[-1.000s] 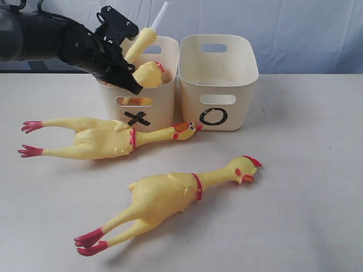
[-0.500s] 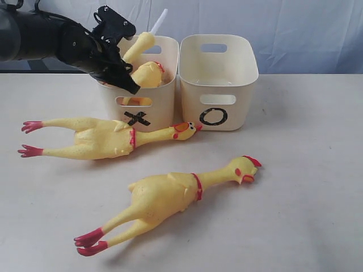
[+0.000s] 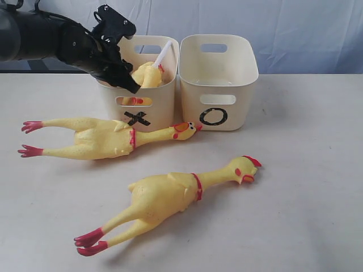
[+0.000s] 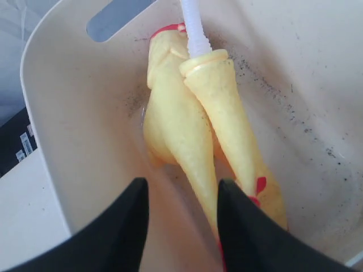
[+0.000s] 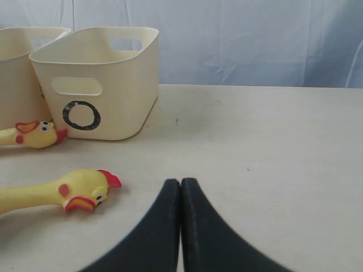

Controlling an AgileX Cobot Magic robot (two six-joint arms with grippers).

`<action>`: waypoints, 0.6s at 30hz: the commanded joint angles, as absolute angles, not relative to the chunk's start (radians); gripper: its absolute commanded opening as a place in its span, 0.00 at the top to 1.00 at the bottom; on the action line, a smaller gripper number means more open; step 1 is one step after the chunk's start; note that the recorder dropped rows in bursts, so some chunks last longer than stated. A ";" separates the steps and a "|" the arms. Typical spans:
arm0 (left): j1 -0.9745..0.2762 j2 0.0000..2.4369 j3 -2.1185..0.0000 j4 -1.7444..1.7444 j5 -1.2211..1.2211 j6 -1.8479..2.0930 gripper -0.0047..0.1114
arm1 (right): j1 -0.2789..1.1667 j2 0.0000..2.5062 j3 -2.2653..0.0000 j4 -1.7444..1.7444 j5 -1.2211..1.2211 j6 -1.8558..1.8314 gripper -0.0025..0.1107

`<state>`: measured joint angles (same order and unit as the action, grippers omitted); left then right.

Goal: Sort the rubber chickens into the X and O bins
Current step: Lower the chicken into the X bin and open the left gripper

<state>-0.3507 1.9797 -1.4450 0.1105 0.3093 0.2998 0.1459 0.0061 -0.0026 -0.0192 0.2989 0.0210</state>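
Outside view: left gripper [image 3: 122, 76] hangs over the X bin [image 3: 161, 107], tube chicken [image 3: 148, 73] inside. Two other chickens [image 3: 108, 137] [image 3: 170, 198] lie on the table [image 3: 306, 170]. Left wrist: jaws apart, gripping nothing. Right wrist: right gripper [image 5: 180, 184] pinched closed, empty, near the O bin [image 5: 130, 85].

The left fingers [image 3: 131, 84] hang over the X bin [image 3: 156, 107], which holds a chicken with a white tube [image 3: 148, 75]. The O bin [image 3: 238, 85] stands just beside it. A far chicken [image 3: 102, 139] and a near chicken [image 3: 164, 195] lie on the counter [image 3: 306, 187].

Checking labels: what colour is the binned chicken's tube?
White; the tube shows best in left wrist view.
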 commanded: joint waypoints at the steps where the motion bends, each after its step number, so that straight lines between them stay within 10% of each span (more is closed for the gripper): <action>1: -0.348 1.976 -1.457 0.112 0.296 0.295 0.62 | 0.140 0.000 0.000 -0.024 0.290 0.020 0.98; 10: -0.348 1.893 -1.457 0.100 0.304 0.296 0.66 | 0.140 0.000 0.000 -0.024 0.290 0.020 0.98; 18: -0.348 1.779 -1.457 0.085 0.428 0.296 0.96 | 0.140 0.000 0.000 -0.024 0.290 0.020 0.98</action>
<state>-0.3507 1.8226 -1.4512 0.1069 0.3793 0.2998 0.1459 0.0061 -0.0026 -0.0192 0.2989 0.0210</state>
